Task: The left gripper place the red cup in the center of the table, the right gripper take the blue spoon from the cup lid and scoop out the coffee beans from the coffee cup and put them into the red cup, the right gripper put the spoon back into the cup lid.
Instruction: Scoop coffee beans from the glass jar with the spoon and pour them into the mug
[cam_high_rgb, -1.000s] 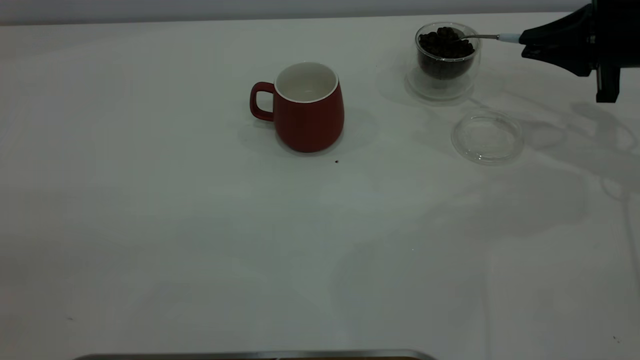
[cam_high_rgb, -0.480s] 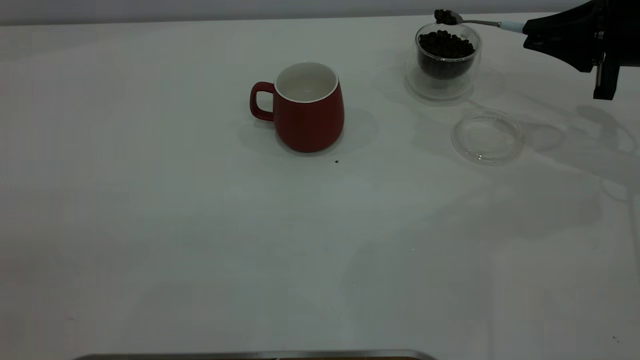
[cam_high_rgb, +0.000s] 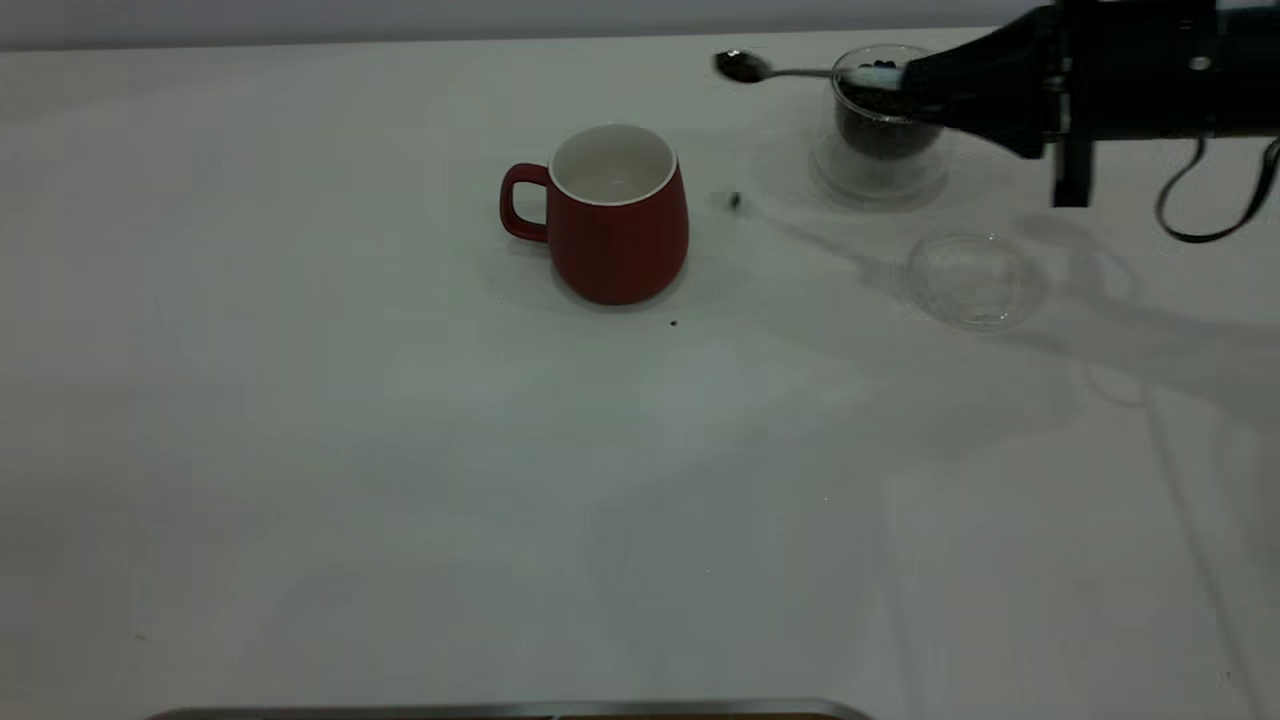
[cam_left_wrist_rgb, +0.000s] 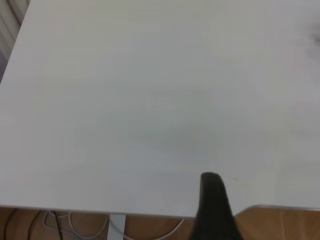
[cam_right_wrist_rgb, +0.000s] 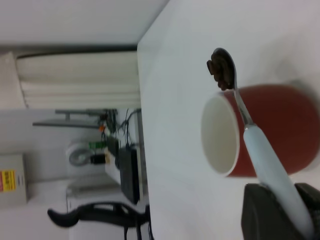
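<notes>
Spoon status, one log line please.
right tool: holding spoon | beans aboard | between glass cup and mug | one bean dropped

1 red cup (cam_high_rgb: 618, 228), 1 coffee cup (cam_high_rgb: 880, 140), 1 cup lid (cam_high_rgb: 973, 277), 1 blue spoon (cam_high_rgb: 790, 70)

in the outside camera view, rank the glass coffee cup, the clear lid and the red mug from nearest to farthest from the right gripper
1. coffee cup: right beside the tips of the right gripper, at the table's far right.
2. cup lid: nearer the camera than the gripper, apart from it.
3. red cup: far off to the left, mid-table.
</notes>
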